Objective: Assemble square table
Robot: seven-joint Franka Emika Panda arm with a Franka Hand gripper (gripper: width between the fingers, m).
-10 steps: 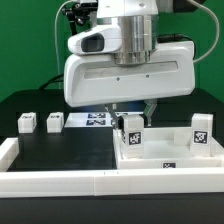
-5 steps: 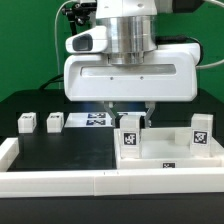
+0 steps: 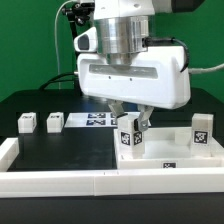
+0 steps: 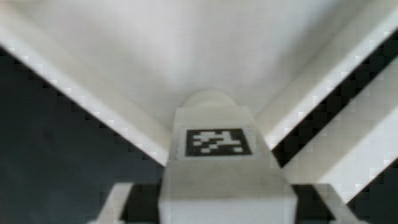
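Observation:
The square table top (image 3: 175, 158) lies on the exterior view's right and fills the wrist view as a white surface (image 4: 196, 45). My gripper (image 3: 131, 124) is shut on a white tagged leg (image 3: 130, 137), held at the top's near-left corner and tilted slightly. In the wrist view the leg (image 4: 221, 140) sits between my fingers (image 4: 128, 205), and my gripper (image 4: 222, 208) is closed on it. A second leg (image 3: 202, 129) stands upright at the top's right corner. Two loose legs (image 3: 27, 122) (image 3: 54, 122) sit on the black table at the left.
The marker board (image 3: 92, 120) lies flat to the right of the loose legs. The long low white border rail (image 3: 55, 181) runs along the front, with a raised end at the left (image 3: 6, 150). The arm's wide white hand (image 3: 135, 80) hangs over the middle.
The hand has turned about its vertical axis and now looks skewed. The held leg turned with it and now sits a little tilted. The other legs have not moved.

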